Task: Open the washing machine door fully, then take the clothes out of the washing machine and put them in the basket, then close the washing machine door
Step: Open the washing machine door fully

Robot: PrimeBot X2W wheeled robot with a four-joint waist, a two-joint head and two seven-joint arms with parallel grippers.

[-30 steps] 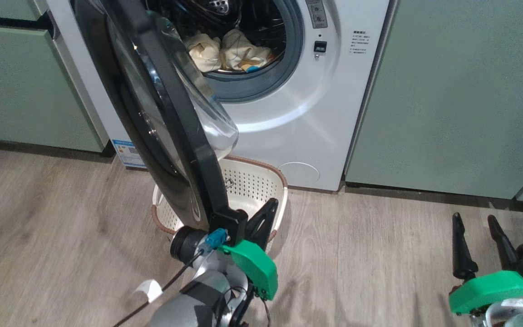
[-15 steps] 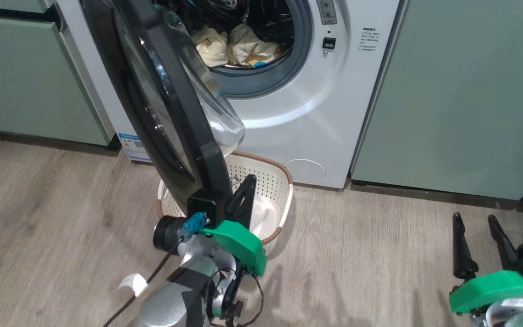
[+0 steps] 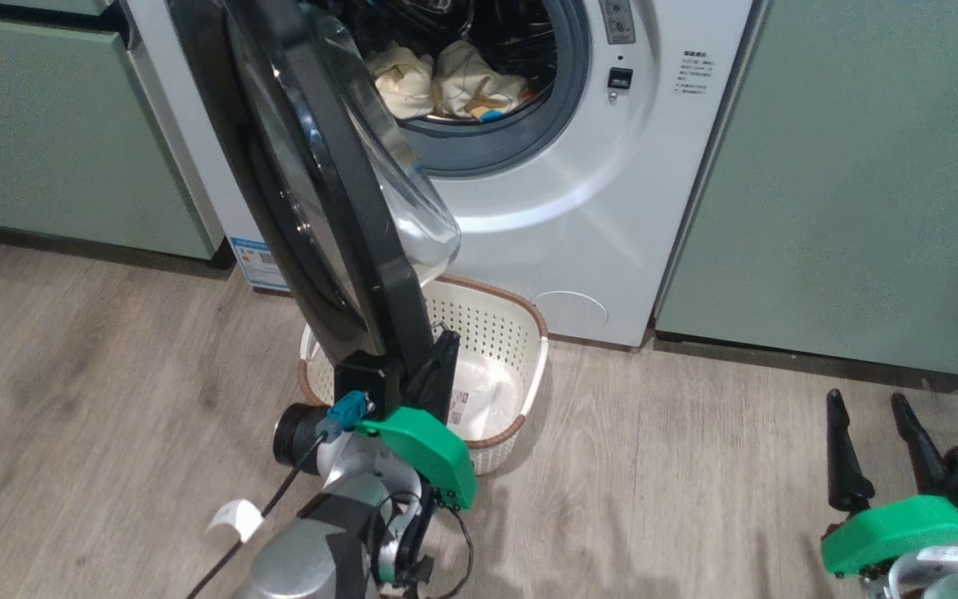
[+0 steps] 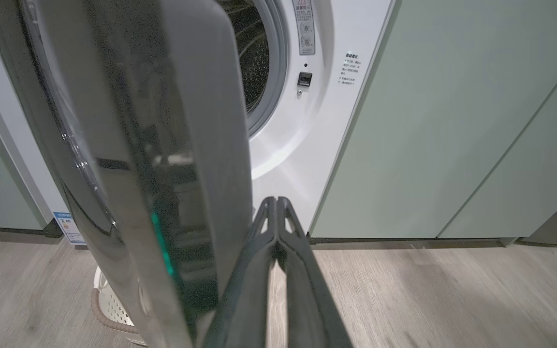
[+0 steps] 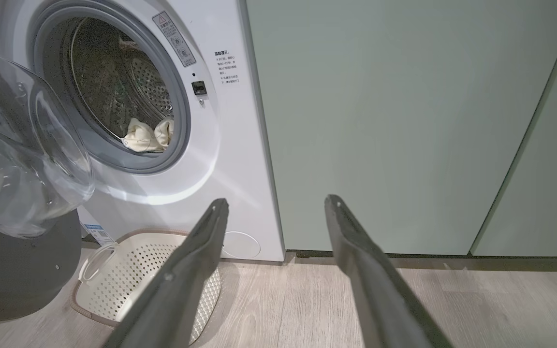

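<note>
**A:** What has changed over the last second?

**B:** The head camera has drifted, so the whole picture slid, and that part is no real move. Measured against the washing machine [image 3: 595, 216], though, the washing machine door [image 3: 338, 191] has swung a little further left. More of the inside of the basket [image 3: 491, 320] is uncovered now, including its sticker [image 3: 466, 405]

**A:** What is pushing the door?

**B:** The left gripper [image 4: 276, 200]. Its jaws are pressed tight together with nothing between them, and it lies just beside the door's near lower edge, on the side that faces the machine. It looks to be touching the rim, but I can't be sure of contact

**A:** And the other arm?

**B:** The right gripper [image 3: 866, 398] hangs low at the near right over the floor [image 3: 654, 466]. Its jaws are spread wide and empty, well apart from the machine

**A:** So where does the task stand?

**B:** I'd say it is in the first step. The door stands roughly edge-on to us, not yet folded back, and its glass bowl [image 3: 400, 200] overhangs the far left part of the basket. The clothes [image 3: 446, 83] lie at the front of the drum, untouched. The basket sits on the floor right below the mouth, ready

**A:** Any risk?

**B:** The door could rebound if the push lets go early, and the bowl crowds the drop into the basket until the door goes wider
</note>
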